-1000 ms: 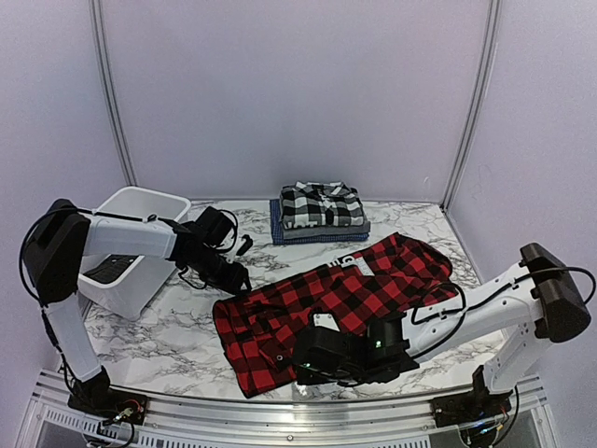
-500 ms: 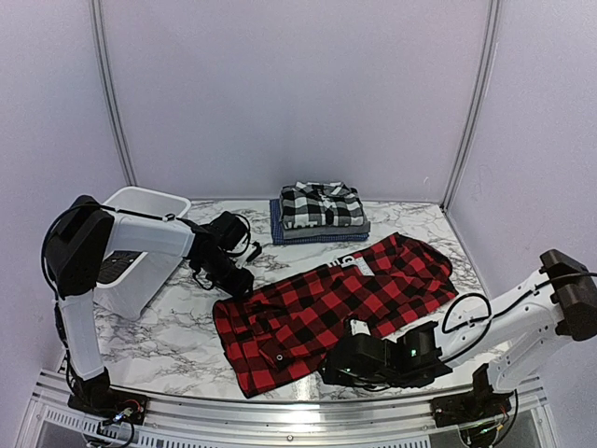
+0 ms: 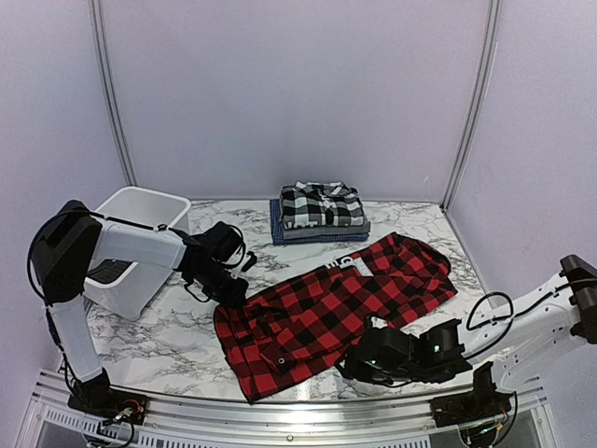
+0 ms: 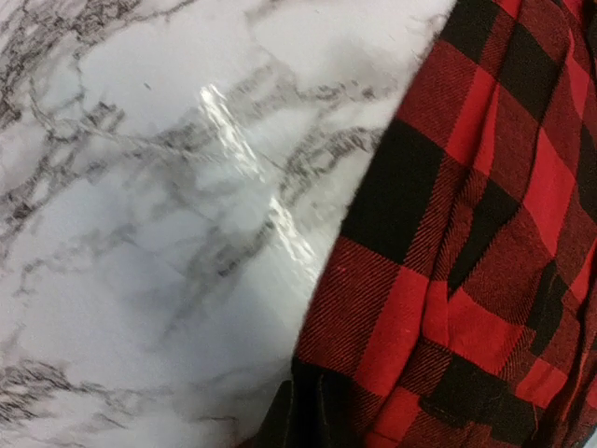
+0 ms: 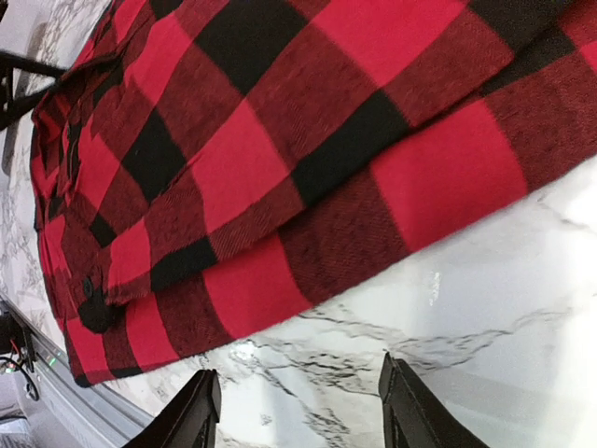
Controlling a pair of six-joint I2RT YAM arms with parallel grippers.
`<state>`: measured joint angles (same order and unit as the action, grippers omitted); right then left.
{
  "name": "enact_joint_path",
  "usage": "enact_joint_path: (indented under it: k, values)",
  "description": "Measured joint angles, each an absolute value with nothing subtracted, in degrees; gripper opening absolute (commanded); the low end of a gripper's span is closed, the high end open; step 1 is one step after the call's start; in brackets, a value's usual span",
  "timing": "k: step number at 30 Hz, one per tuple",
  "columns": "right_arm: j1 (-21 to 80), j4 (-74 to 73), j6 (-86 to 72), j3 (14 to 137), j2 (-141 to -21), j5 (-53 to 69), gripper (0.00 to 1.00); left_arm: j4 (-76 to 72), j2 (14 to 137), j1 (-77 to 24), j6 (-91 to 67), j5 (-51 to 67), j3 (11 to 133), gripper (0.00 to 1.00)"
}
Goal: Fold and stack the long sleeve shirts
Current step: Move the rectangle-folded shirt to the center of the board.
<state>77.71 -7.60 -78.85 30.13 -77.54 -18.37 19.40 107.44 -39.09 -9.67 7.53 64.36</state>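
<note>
From above, the red-and-black check shirt (image 3: 326,313) lies spread open across the middle of the marble surface (image 3: 149,336), its length running from 7 o'clock up to 2 o'clock; the folded shirts (image 3: 320,229) sit stacked at 12 o'clock, well apart from it, a black-and-white plaid (image 3: 320,205) on top; the white tub (image 3: 131,247) stands at 9 o'clock. My left fingers (image 3: 229,293) are down at the shirt's 10 o'clock edge, touching the cloth; my right fingers (image 3: 354,362) lie low at its 5 o'clock edge, just beside the hem.

From my left wrist, bare marble (image 4: 140,187) fills everything from 7 round to 12 o'clock; the check cloth (image 4: 466,243) takes the side from 1 to 6 o'clock, rumpled into folds; my own fingers show at 6 o'clock, closed at the cloth's edge.

From my right wrist, the shirt (image 5: 280,140) covers the upper part, its hem slanting from 8 to 3 o'clock; marble (image 5: 485,317) shows at 5 o'clock; my two fingers stand at 6 o'clock, released, spread apart with only marble between them, just short of the hem.
</note>
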Motion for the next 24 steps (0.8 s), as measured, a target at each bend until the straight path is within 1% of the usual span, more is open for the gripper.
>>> enact_joint_path:
  k: [7, 10, 11, 12, 15, 16, 18, 21, 24]
  values:
    - [75.6, -12.1, -78.1, 26.8, -67.0, -17.1, 0.57, 19.3, 101.0, -45.5, -17.0, 12.3, 56.3, 0.06]
    - [76.4, -12.5, -77.9, 26.2, -63.3, -15.9, 0.59, 19.5, 97.3, -47.7, -20.5, 13.6, 52.1, 0.07]
    - [77.3, -12.3, -78.0, 26.2, -63.1, -15.8, 0.60, 19.6, 96.1, -47.9, -21.7, 13.7, 50.8, 0.11]
    - [78.6, -12.2, -78.1, 26.3, -63.4, -15.7, 0.61, 19.7, 95.1, -48.0, -22.3, 13.7, 49.8, 0.18]
    - [83.3, -12.6, -79.6, 27.9, -66.7, -15.8, 0.62, 21.4, 91.0, -48.0, -25.1, 12.5, 46.9, 0.42]
    - [84.6, -12.6, -80.4, 28.9, -68.4, -16.0, 0.62, 22.5, 89.6, -48.0, -25.2, 11.8, 46.4, 0.46]
    - [86.6, -11.9, -82.3, 30.8, -70.9, -16.5, 0.62, 23.9, 87.6, -48.0, -25.2, 10.0, 46.5, 0.51]
    - [88.8, -8.8, -85.5, 32.2, -73.5, -17.7, 0.62, 25.2, 86.5, -47.4, -24.3, 8.9, 48.5, 0.53]
    - [90.1, -7.1, -88.8, 33.9, -77.2, -18.6, 0.61, 25.9, 88.1, -46.3, -21.4, 9.3, 52.1, 0.53]
